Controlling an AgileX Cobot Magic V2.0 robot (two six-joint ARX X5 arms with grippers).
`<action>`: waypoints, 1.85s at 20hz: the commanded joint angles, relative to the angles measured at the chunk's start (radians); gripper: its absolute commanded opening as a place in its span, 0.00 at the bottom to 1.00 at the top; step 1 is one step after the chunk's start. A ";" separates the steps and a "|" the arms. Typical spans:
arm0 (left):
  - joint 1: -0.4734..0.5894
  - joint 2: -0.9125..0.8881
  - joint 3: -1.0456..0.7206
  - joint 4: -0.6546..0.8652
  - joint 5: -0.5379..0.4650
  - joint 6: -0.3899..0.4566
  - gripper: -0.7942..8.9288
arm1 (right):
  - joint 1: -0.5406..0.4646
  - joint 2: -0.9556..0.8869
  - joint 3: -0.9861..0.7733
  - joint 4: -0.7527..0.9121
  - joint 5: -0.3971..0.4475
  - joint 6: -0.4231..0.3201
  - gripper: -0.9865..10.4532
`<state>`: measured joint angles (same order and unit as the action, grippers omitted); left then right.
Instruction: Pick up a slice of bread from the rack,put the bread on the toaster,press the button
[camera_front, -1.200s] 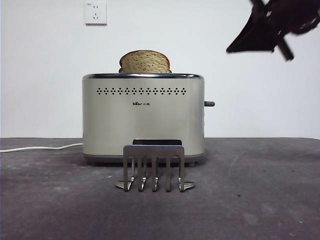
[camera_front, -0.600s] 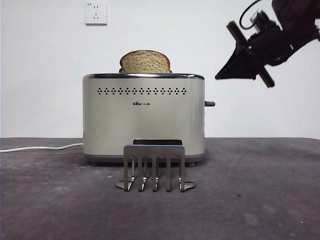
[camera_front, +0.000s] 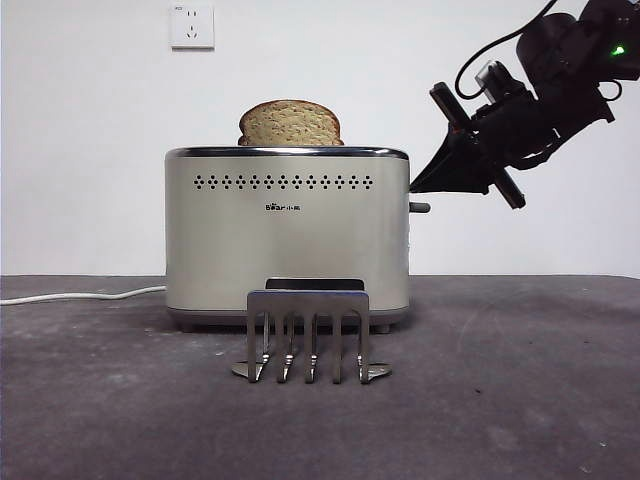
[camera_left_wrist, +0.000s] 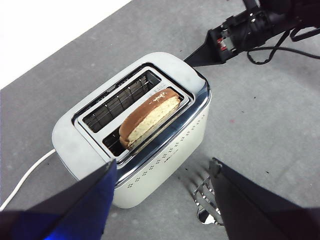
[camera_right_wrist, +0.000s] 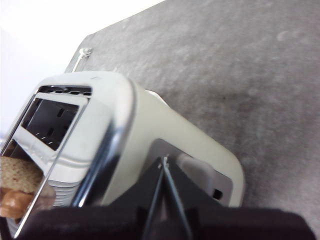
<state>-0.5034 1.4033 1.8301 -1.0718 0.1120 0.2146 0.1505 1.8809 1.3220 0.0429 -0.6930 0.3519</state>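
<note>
One slice of bread (camera_front: 290, 123) is sitting upright in the toaster (camera_front: 287, 235), its domed top showing above the chrome rim at the upper centre of the front view. In the left wrist view the slice of bread (camera_left_wrist: 149, 116) is occupying the slot nearer the vent-hole side of the toaster (camera_left_wrist: 135, 135), while the other slot is showing only its wire guides.

The right gripper (camera_front: 418, 185) is entering the front view from the upper right corner and is pointing down toward the centre right, where its black tip is sitting just above the button (camera_front: 418, 208) on the narrow end of the toaster. Whether tip and button are touching cannot be told. In the right wrist view the two jaws are pressing together to a single point (camera_right_wrist: 163, 161), with only a thin seam between them, directly over the recessed grey panel on the toaster's end (camera_right_wrist: 165, 135).

The left gripper (camera_left_wrist: 162, 167) is hovering high above the toaster with its jaws spread wide, holding nothing.

The rack (camera_front: 308, 335) is standing on the dark table (camera_front: 520, 390) at the lower centre of the front view, just in front of the toaster, with all four slots unoccupied. A white cord (camera_front: 70, 296) is running off the left edge.
</note>
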 joint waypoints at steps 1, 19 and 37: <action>-0.001 0.000 -0.008 0.002 0.002 -0.011 0.41 | 0.007 0.031 0.000 0.005 0.023 -0.013 0.08; -0.001 0.000 -0.008 -0.015 0.001 -0.010 0.41 | 0.020 0.189 -0.001 -0.127 0.047 -0.126 0.08; -0.001 0.000 -0.008 -0.023 0.001 -0.010 0.41 | 0.019 0.167 0.004 -0.118 0.064 -0.114 0.08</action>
<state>-0.5034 1.4033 1.8301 -1.0950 0.1123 0.2146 0.1635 2.0129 1.3590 -0.0299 -0.6552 0.2359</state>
